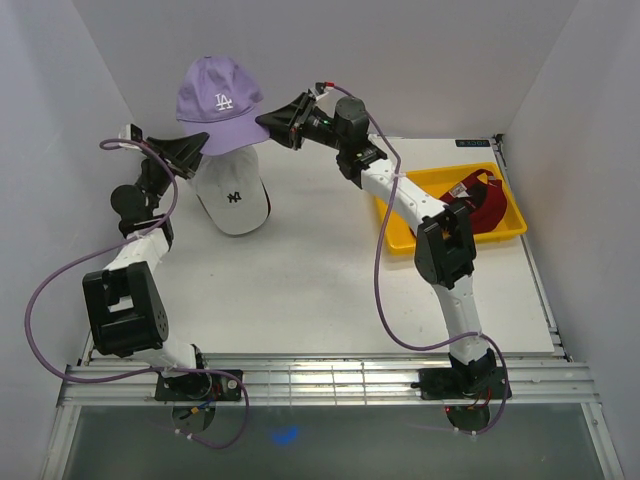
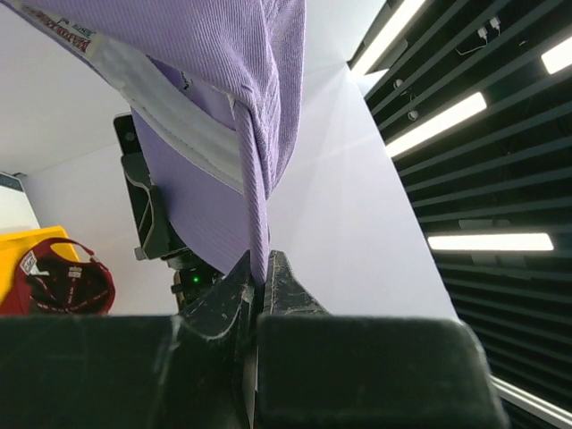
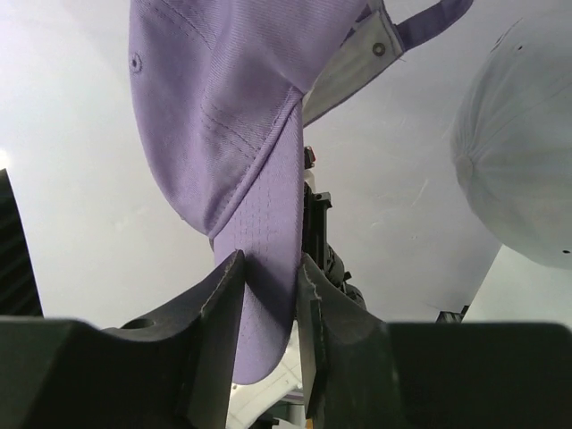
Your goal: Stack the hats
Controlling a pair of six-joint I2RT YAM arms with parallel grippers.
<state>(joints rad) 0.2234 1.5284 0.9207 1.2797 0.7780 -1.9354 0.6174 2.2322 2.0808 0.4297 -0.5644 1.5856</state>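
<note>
A purple cap (image 1: 218, 95) with a white LA logo hangs in the air between both grippers, just above a white cap (image 1: 233, 192) with a black logo that sits on the table. My left gripper (image 1: 200, 150) is shut on the left side of the purple cap's brim. My right gripper (image 1: 268, 120) is closing on its brim (image 3: 273, 232). The white cap also shows in the right wrist view (image 3: 518, 161). A red cap (image 1: 482, 200) lies in the yellow tray and also shows in the left wrist view (image 2: 58, 281). No tan or black cap is in view.
The yellow tray (image 1: 400, 235) stands at the right of the table, close to my right arm's forearm. White walls enclose the left, back and right sides. Purple cables loop beside both arms.
</note>
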